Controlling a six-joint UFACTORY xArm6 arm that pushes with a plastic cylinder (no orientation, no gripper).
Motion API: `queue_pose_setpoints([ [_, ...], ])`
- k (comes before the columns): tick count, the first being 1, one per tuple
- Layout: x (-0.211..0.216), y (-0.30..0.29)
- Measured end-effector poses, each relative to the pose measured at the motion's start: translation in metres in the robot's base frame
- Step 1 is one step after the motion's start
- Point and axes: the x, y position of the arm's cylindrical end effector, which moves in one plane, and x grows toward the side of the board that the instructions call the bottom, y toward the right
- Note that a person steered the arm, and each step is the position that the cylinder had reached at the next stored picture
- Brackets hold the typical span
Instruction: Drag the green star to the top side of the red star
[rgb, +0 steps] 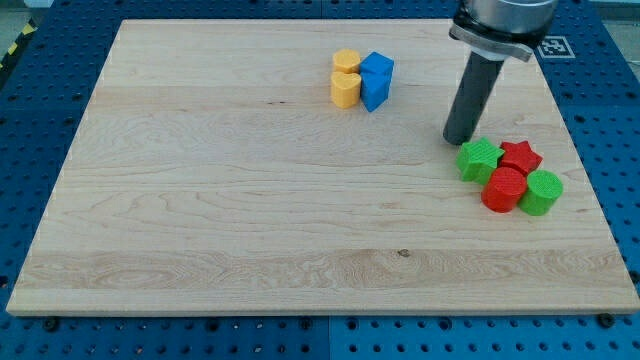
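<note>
Tool: there is no pincer here, so no open or closed state applies; the arm ends in a dark rod, and my tip (460, 139) rests on the wooden board (250, 200).
Green star (479, 159): just below and to the view's right of my tip, nearly touching it; it lies against the left side of the red star (520, 156).
Red star: further to the view's right of my tip, at about the same height in the view as the green star.
Step in hand: judged as the approach; my tip stands at the upper left corner of the green star, and the star is not yet on the red star's top side.
Next move: likely my tip must get below or to the left of the green star, then push it up and around to the right so it ends above the red star. A push from the present spot would probably drive it into the cluster.
Risk: the red star, red cylinder (503, 190) and green cylinder (541, 192) sit packed together and may shift with it.
Count, stars: two, one green and one red.
Count, cylinders: two, both below and right of my tip.
Count, far blocks: two yellow blocks (345, 79) and two blue blocks (376, 80), well to the view's left of my tip and slightly higher; exact shapes unclear.
</note>
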Motion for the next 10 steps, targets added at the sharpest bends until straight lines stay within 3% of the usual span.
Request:
queue_pose_setpoints([
  [1,0.017,-0.025],
  [4,0.155,-0.036],
  [5,0.157,-0.004],
  [8,0.092,0.005],
  [10,0.125,0.020],
])
